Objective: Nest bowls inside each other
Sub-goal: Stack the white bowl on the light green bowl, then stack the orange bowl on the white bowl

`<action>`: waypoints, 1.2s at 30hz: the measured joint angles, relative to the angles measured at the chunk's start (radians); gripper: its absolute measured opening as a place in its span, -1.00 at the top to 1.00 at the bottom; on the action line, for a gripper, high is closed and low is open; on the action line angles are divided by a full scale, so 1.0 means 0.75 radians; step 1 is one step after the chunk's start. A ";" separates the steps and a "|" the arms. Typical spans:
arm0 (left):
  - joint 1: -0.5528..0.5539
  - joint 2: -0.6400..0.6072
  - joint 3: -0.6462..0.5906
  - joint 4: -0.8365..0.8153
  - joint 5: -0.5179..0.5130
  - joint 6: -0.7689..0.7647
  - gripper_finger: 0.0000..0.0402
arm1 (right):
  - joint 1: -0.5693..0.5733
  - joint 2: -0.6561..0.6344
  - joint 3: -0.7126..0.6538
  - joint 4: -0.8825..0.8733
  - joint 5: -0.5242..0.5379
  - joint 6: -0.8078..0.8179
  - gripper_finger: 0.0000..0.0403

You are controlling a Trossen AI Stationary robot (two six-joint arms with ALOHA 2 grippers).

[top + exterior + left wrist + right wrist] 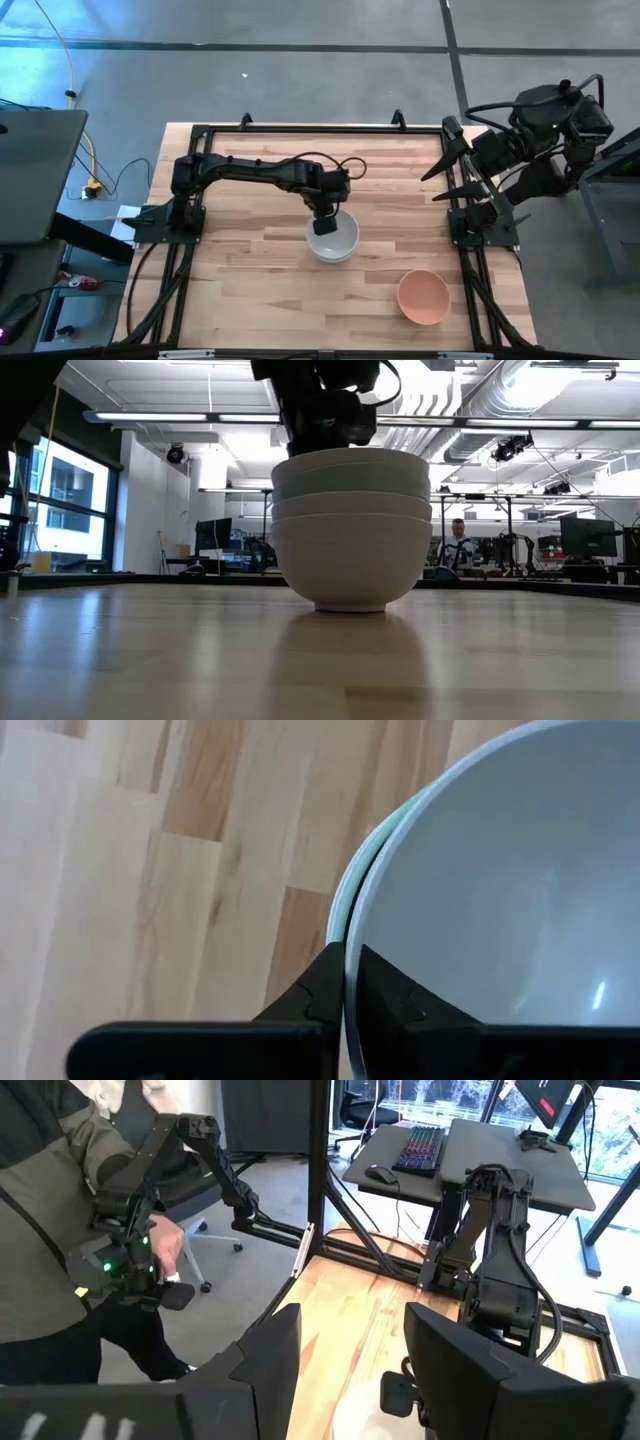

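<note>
While the left gripper (327, 222) pinches the top white bowl (500, 890) by its rim, the stack (350, 530) sits mid-desk (250, 270).

Fingers (390, 1000) are clamped either side of that thin rim; probably hard, slick and chippable, so the rim is the only real handle. Salmon bowl (423, 296) waits well apart near the front right, open wood between. Right gripper (345, 1350) is parked off the desk's right edge, fingers apart.

Stack of nested round bowls (332, 238): near the middle of the light wooden table (240, 290), four rims one inside another in the low view.

Salmon-orange round bowl (423, 296): alone, well apart from the stack, toward the table's front right.

Left tool (325, 222): over the stack's rear rim, fingers (385, 990) astride the top bowl's wall.

Right tool (445, 160): raised at the table's right rear edge.
</note>
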 joint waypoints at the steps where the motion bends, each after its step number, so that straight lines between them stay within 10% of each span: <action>1: 0.004 -0.004 -0.001 -0.005 -0.006 0.004 0.91 | 0.000 0.000 0.000 -0.001 0.000 0.000 0.15; 18: 0.020 -0.085 0.053 -0.093 0.104 0.095 0.20 | 0.000 0.000 -0.001 -0.174 0.108 0.090 0.15; 36: -0.032 -0.297 0.359 -0.482 0.167 0.384 0.13 | 0.000 -0.019 -0.001 -0.362 0.170 0.455 0.15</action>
